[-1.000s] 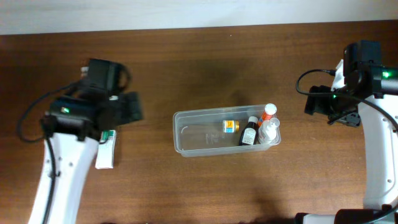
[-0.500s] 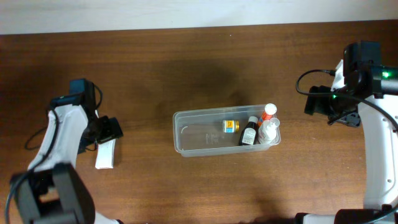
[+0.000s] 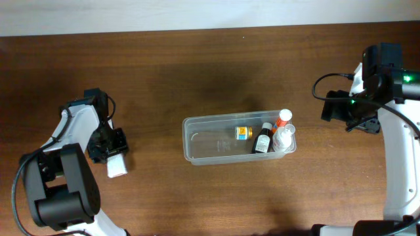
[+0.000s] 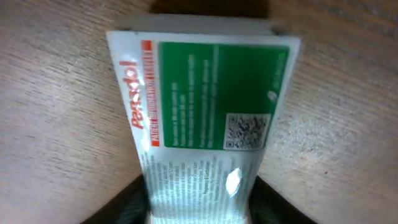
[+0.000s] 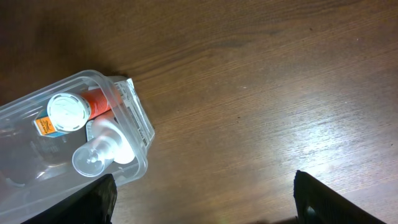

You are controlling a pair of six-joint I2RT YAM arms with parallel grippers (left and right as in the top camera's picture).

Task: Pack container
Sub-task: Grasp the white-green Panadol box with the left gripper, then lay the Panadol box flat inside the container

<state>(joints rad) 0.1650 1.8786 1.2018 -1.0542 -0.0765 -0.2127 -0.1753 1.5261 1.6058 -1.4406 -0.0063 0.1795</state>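
Note:
The clear container lies mid-table, with an amber bottle, a dark bottle, an orange bottle with a white cap and a clear bottle at its right end. A white-and-green medicine box lies far to its left. My left gripper is shut on that box, with a dark finger pressed against each long side. My right gripper hovers right of the container, open over bare wood. The container's corner shows beside its left finger.
The table is dark brown wood, with a pale wall edge along the back. The left arm's base stands at the front left, close to the box. The right arm's link runs down the right edge.
The left arm has swung round and come down over the medicine box, and its jaws have narrowed onto the box's sides. The right arm has not moved.

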